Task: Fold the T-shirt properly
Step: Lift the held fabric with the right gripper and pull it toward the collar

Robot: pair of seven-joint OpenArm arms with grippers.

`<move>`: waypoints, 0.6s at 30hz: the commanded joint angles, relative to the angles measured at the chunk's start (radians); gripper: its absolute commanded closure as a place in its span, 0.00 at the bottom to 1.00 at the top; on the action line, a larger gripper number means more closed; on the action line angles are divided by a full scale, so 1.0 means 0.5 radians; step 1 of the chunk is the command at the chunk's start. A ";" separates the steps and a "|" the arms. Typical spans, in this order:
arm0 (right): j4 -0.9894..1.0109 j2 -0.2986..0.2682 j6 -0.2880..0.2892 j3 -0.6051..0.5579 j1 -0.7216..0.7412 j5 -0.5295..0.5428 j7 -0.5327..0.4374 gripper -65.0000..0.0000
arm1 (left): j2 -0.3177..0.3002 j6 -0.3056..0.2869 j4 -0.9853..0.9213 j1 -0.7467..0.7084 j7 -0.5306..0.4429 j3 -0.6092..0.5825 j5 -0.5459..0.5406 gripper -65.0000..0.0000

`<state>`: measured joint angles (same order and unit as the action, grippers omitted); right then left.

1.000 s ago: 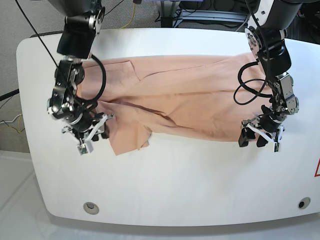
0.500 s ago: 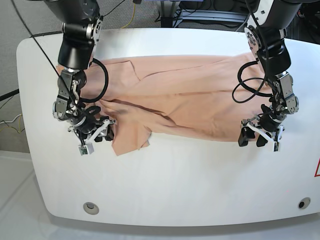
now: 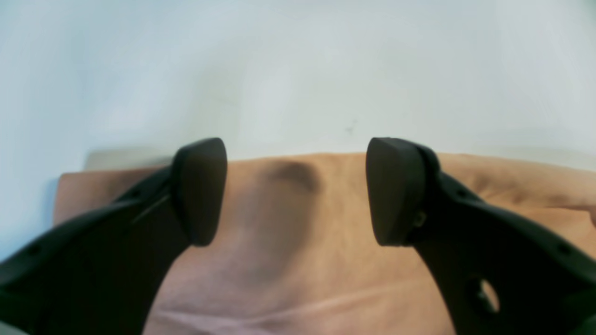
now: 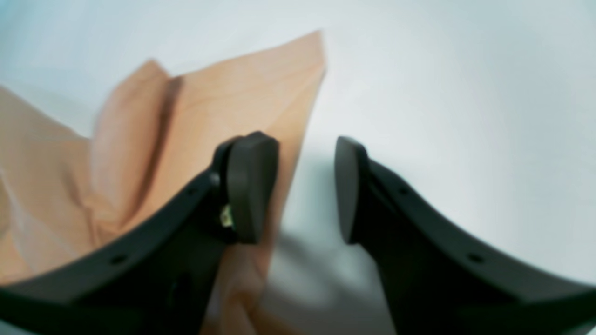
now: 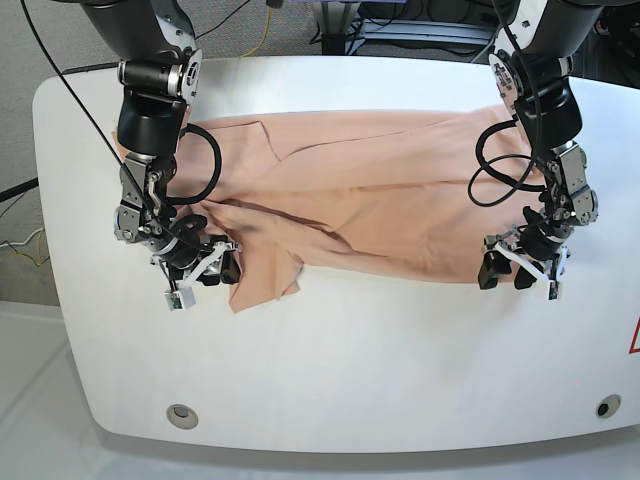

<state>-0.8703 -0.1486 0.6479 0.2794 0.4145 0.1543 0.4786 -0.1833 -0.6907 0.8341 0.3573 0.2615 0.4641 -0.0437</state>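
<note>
The peach T-shirt [image 5: 370, 200] lies spread and wrinkled across the white table [image 5: 350, 360], with a flap hanging toward the front at the left [image 5: 262, 275]. My left gripper [image 5: 518, 275] stands open at the shirt's front right corner. In the left wrist view its fingers [image 3: 200, 190] straddle the shirt's edge [image 3: 288, 223], left gripper [image 3: 298, 190] wide, nothing pinched. My right gripper [image 5: 205, 272] sits low beside the left flap. In the right wrist view the right gripper [image 4: 302, 190] shows a narrow gap over bare table, one finger [image 4: 251, 186] over the shirt's edge [image 4: 242, 93].
Two round holes sit near the table's front edge [image 5: 181, 413] [image 5: 607, 406]. A red mark [image 5: 635, 335] shows at the right edge. Black cable loops hang off both arms [image 5: 495, 175]. Cables and equipment lie behind the table [image 5: 400, 25].
My right arm has moved down and slightly sideways toward the shirt's left flap, bringing its gripper against the flap's edge. The left arm has barely moved.
</note>
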 commanded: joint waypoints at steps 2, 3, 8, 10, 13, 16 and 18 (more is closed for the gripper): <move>-0.018 -0.016 0.038 -0.014 0.055 0.011 0.007 0.57 | -0.027 -0.015 0.036 0.040 -0.040 -0.001 -0.027 0.32; -0.018 -0.016 0.046 -0.015 0.056 0.012 0.013 0.56 | -0.027 -0.015 0.034 0.039 -0.040 -0.002 -0.026 0.32; 0.019 -0.018 0.076 -0.011 0.086 0.017 0.048 0.45 | -0.036 -0.015 0.034 0.033 -0.014 -0.005 -0.020 0.32; 0.022 -0.017 0.076 -0.010 0.087 0.018 0.051 0.45 | -0.036 -0.015 0.036 0.031 -0.014 -0.005 -0.021 0.32; 0.019 -0.016 0.078 -0.009 0.086 0.020 0.049 0.46 | -0.037 -0.015 0.041 0.028 -0.016 -0.002 -0.016 0.31; 0.009 -0.018 0.087 -0.024 0.080 0.020 0.022 0.48 | -0.030 -0.015 0.040 0.024 -0.008 -0.013 -0.016 0.32; 0.010 -0.015 0.088 -0.027 0.082 0.021 0.021 0.49 | -0.030 -0.015 0.046 0.023 -0.005 -0.014 -0.017 0.32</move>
<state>-0.8509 -0.1497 0.6823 0.2668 0.4328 0.1616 0.4969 -0.1894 -0.6922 0.8349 0.3466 0.2764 0.4591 -0.0368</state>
